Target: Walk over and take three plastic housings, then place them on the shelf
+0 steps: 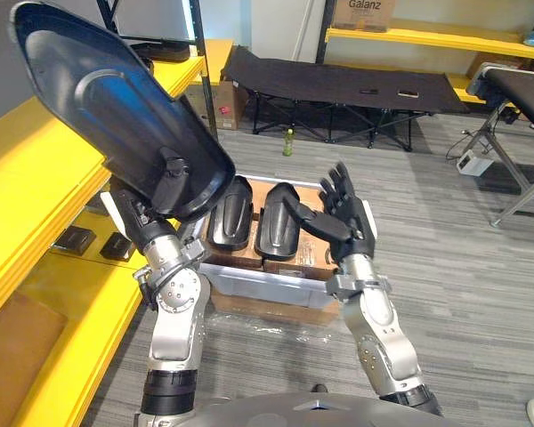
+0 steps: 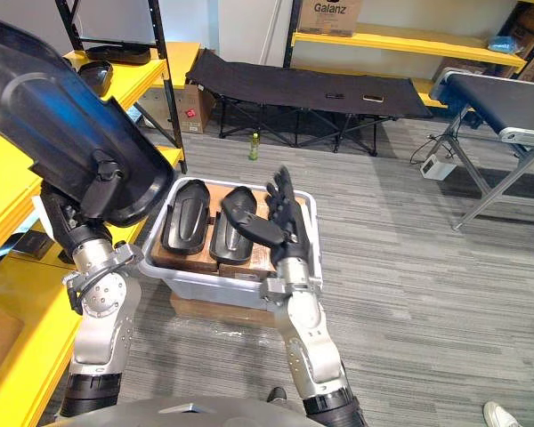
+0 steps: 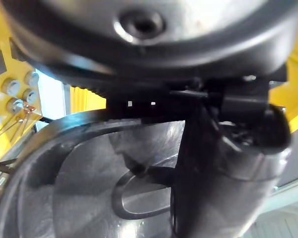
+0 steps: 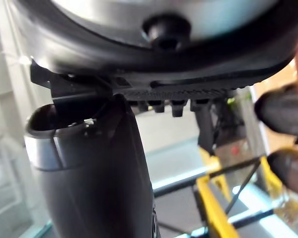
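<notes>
A large black plastic housing (image 1: 116, 107) is held up high over the yellow shelf (image 1: 36, 178) on my left. My left hand (image 1: 147, 213) grips it from below at its lower end, and the thumb (image 3: 228, 163) lies over the housing's hollow inside (image 3: 89, 188). Two more black housings (image 1: 231, 212) (image 1: 279, 221) lie side by side in a grey bin (image 1: 258, 285) on the floor ahead. My right hand (image 1: 343, 213) hovers above the bin's right side, open with fingers straight and nothing in it.
The bin sits on a flat cardboard box (image 1: 267, 311). Small dark items (image 1: 74, 238) lie on the lower yellow shelf. On the upper shelf sit a black tray (image 2: 116, 53) and a dark part (image 2: 96, 76). Behind are a black cot (image 1: 338, 84), a green bottle (image 1: 288, 140) and a conveyor (image 1: 516, 98).
</notes>
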`<state>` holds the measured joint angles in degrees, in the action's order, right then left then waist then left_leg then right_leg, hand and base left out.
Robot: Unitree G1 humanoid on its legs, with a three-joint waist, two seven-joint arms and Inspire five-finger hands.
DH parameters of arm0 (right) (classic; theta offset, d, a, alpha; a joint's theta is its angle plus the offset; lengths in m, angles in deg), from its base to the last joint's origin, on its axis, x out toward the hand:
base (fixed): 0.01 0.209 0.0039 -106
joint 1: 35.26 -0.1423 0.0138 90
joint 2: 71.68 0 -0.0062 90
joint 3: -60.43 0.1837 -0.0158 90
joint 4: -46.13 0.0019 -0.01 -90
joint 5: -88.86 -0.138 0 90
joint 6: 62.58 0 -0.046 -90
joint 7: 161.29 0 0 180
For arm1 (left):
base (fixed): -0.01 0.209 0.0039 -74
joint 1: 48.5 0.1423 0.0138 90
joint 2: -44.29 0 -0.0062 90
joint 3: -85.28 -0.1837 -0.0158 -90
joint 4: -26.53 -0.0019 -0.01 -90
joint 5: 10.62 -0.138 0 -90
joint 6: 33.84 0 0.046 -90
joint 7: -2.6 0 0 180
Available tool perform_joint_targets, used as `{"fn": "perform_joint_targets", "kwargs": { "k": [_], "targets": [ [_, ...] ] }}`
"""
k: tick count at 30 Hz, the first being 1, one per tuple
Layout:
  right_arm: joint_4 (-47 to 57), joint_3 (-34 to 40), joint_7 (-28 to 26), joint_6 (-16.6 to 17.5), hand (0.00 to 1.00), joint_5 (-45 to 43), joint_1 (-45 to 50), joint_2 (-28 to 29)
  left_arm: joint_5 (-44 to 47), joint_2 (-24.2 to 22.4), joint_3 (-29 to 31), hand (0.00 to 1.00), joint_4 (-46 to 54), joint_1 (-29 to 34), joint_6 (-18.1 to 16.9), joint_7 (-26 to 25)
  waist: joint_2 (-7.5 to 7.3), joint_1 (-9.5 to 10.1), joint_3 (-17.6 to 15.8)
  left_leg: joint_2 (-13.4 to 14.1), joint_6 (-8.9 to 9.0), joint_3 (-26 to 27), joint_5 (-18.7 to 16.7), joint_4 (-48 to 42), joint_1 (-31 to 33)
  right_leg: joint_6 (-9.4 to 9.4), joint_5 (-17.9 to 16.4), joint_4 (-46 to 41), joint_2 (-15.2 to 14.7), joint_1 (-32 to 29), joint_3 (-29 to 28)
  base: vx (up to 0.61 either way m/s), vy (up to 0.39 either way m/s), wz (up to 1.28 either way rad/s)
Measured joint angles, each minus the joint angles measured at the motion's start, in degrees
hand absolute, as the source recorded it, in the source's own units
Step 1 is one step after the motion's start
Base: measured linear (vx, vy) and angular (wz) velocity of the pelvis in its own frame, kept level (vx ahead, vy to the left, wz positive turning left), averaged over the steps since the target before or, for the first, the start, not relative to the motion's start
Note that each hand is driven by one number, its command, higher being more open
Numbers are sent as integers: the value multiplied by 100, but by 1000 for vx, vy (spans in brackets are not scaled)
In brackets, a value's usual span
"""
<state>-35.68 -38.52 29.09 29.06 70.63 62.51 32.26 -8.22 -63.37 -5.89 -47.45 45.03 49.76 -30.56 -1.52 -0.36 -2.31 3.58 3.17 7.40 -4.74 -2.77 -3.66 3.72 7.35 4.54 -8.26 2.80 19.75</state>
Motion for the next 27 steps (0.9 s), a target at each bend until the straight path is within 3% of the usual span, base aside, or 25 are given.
{"fn": "perform_joint_targets", "kwargs": {
  "k": [6,13,21,27],
  "targets": [
    [-543,1225,-41,-12,100,-25,664,-89,263,-8,410,0,107,989,-279,811,156,-20,-65,29,18,79,-62,0,-1,3,2,0,49,-68,-138,10,10,-12],
    [-551,892,-411,33,100,405,519,-112,407,-3,533,0,791,1398,-590,1414,159,81,-70,64,16,36,-111,-63,52,3,0,2,47,-61,-109,-8,3,2],
    [-809,136,-602,24,100,669,-169,-238,532,-24,909,0,1161,1655,-749,1800,129,522,-180,-42,10,-692,42,-97,262,-5,-52,1,-3,153,555,-12,1,46],
    [-1021,-328,-626,5,100,678,-507,-199,981,-83,1283,0,1281,2440,-759,1978,31,947,-249,-122,-7,-1052,104,-99,354,18,-131,1,-55,280,894,-16,15,30]
  ]
}}
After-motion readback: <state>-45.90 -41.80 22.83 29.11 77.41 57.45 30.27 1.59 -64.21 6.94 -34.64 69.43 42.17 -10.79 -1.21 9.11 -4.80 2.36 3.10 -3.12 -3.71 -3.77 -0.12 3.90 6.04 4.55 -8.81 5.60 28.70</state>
